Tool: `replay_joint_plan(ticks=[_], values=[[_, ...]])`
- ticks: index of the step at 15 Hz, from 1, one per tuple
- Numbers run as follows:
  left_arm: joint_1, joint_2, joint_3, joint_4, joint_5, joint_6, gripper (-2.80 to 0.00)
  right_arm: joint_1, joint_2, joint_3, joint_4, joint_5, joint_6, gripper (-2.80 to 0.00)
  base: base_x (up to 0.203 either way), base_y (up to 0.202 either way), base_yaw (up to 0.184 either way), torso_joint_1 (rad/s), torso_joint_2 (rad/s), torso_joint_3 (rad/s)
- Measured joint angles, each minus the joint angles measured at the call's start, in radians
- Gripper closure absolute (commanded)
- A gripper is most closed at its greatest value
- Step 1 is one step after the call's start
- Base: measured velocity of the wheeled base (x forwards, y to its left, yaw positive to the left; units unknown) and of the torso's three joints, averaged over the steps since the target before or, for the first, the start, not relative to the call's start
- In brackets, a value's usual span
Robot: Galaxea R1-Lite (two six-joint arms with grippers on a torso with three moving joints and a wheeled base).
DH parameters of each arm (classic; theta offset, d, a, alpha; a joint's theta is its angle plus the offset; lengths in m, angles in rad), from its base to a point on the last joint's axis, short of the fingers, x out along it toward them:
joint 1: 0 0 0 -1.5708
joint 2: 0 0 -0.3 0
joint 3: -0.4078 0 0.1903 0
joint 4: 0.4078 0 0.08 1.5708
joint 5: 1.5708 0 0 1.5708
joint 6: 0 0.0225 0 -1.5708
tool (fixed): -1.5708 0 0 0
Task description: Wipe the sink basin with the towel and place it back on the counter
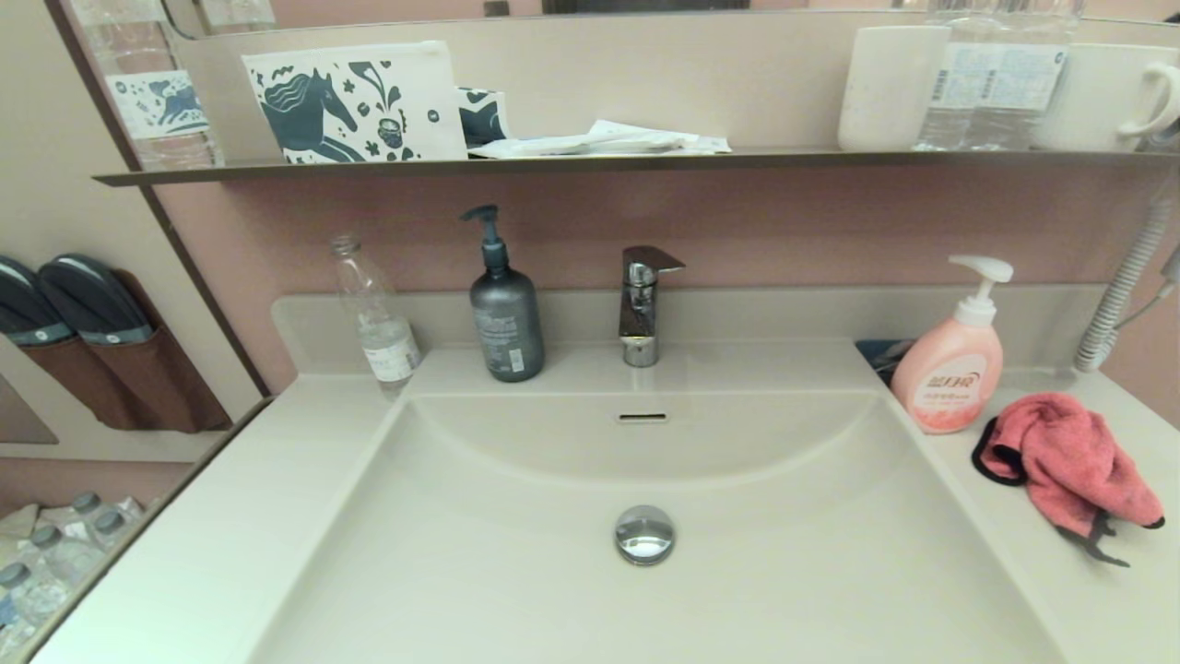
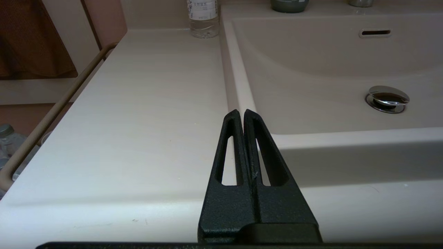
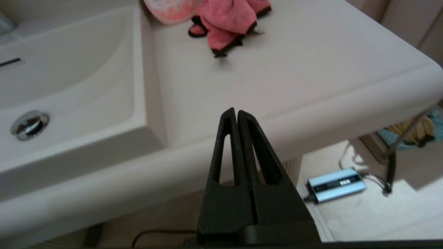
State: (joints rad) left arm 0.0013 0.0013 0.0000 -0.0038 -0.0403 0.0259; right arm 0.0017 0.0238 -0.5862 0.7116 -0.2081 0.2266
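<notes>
Left gripper point(image 2: 241, 112): fingers pressed together, holding nothing, poised over the front edge of the counter point(image 2: 145, 114) on the basin's left side. Right gripper point(image 3: 233, 111): fingers likewise pressed together and empty, positioned off the front right corner of the counter, above the rounded front lip. Neither gripper appears in the head view.

Sink basin point(image 1: 516, 553): cream-white, sloping sides. Chrome drain plug point(image 1: 644, 533) sits at the centre of the floor; overflow slot point(image 1: 642, 418) is in the rear wall above it.

Towel point(image 1: 1069, 466): coral-pink with black edging, lying crumpled on the counter to the right of the basin, well apart from both grippers. Its rear edge lies just beside the pink soap bottle point(image 1: 951, 369); contact between them cannot be confirmed.

Rear ledge, left to right: clear plastic bottle point(image 1: 373, 318), dark grey pump dispenser point(image 1: 504, 309), chrome faucet point(image 1: 643, 300) centred behind the overflow slot.

Dark metal shelf point(image 1: 590, 164) above carries a horse-print pouch point(image 1: 355, 103), flat wrapped packets point(image 1: 608, 140), a white cup point(image 1: 890, 85), water bottles point(image 1: 1000, 78) and a white mug point(image 1: 1111, 97).
</notes>
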Motion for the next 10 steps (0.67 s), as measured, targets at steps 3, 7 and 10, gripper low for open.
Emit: replay_joint_plan(ticks=[3,7,10], values=[[0.0,0.0,0.0,0.0,0.001,0.0,0.0,0.0,-0.018,0.18,-0.237,0.003,-0.011,0.0,0.0,0.0,0.0,0.0,0.0,0.0],[0.0,0.0,0.0,0.0,0.0,0.0,0.0,0.0,-0.023,0.412,-0.578,0.009,-0.09,0.0,0.0,0.0,0.0,0.0,0.0,0.0],[0.0,0.0,0.0,0.0,0.0,0.0,0.0,0.0,-0.023,0.535,-0.777,0.056,-0.183,0.0,0.0,0.0,0.0,0.0,0.0,0.0]])
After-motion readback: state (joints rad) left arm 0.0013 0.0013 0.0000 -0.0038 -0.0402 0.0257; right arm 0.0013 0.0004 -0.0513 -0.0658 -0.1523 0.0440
